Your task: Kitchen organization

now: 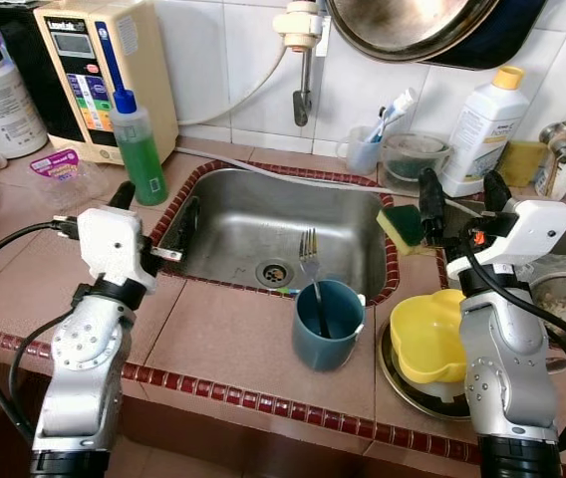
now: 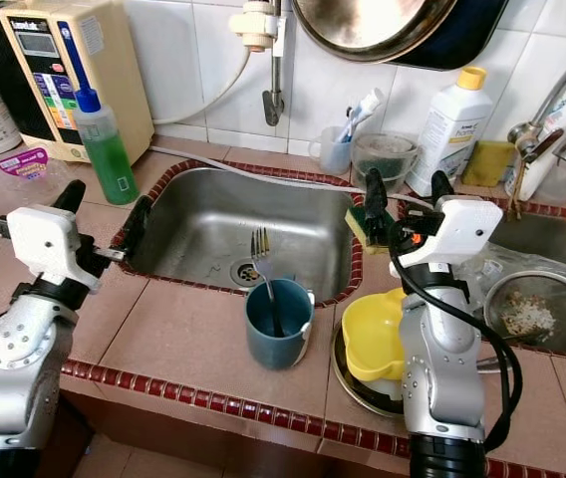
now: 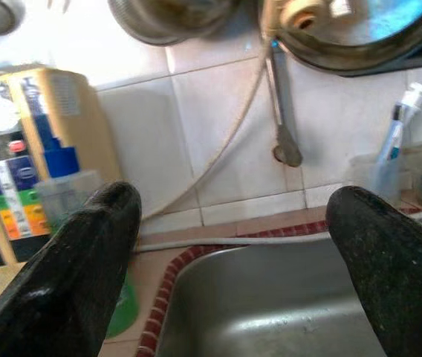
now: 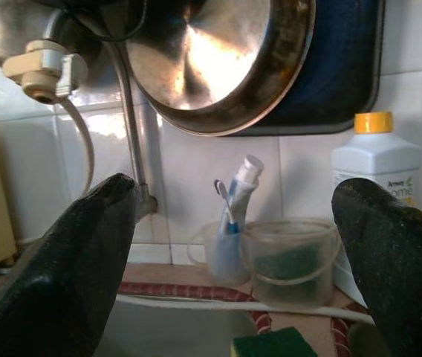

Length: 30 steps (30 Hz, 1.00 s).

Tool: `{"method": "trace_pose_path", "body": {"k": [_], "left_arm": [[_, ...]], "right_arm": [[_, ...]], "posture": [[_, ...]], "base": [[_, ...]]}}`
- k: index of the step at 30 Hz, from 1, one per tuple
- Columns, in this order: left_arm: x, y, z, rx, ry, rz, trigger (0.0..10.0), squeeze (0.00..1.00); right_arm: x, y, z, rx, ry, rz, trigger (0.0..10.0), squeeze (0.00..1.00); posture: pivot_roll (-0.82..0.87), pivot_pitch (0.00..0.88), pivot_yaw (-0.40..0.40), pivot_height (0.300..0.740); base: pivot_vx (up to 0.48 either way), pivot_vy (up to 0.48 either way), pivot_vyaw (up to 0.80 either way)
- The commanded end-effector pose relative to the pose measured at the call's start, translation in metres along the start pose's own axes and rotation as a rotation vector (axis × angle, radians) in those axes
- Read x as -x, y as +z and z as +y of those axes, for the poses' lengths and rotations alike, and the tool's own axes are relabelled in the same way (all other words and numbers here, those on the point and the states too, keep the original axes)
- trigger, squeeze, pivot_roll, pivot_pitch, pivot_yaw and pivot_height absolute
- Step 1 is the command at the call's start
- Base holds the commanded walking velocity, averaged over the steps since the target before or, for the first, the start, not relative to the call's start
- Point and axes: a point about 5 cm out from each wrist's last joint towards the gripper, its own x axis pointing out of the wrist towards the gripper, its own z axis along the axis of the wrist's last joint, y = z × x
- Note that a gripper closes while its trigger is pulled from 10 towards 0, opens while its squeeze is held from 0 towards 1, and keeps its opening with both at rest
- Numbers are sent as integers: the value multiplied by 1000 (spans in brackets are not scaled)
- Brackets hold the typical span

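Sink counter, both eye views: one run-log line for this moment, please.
left gripper: open, at sink left rim | right gripper: open, above sponge | fork in blue cup

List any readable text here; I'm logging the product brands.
"home": front label of the white plastic bottle with yellow cap; the smaller word above it is blurred.
Beige box-shaped appliance: name strip and panel labels too small to read.
Purple sticker: print unreadable.

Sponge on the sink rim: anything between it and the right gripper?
Nothing visible. The sponge lies on the sink's right rim, just ahead of the open right gripper, with no object between them. The blue cup stands nearer the robot, off that line.
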Motion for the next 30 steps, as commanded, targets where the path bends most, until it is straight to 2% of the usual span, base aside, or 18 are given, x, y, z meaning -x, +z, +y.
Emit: {"method": "trace_pose_path", "body": {"k": [1,7,13,14,17,30], "left_arm": [[2,-2,-3,9,-14,7,10000,0],[-2,0,-5,40,-21,-16,10000,0],[0,-4,-6,123,-22,3,10000,0],[1,-4,-6,90,-22,4,10000,0],[2,-7,-5,111,-20,21,10000,0],[6,-6,-3,82,-64,26,10000,0]], "right_arm": [[0,-2,3,4,3,12,10000,0],[-2,-5,8,6,32,21,10000,0],[-3,-6,10,5,50,23,10000,0],[-2,-6,11,4,55,26,10000,0],[-2,-8,11,3,55,32,10000,0],[3,-15,13,1,61,62,10000,0]], "posture": [[-88,46,42,740],[-95,23,36,740],[-92,19,30,740],[-91,19,28,740],[-89,22,26,740],[-81,45,34,740]], "base": [[0,0,0],[0,0,0],[0,0,0],[0,0,0],[0,0,0],[0,0,0]]}}
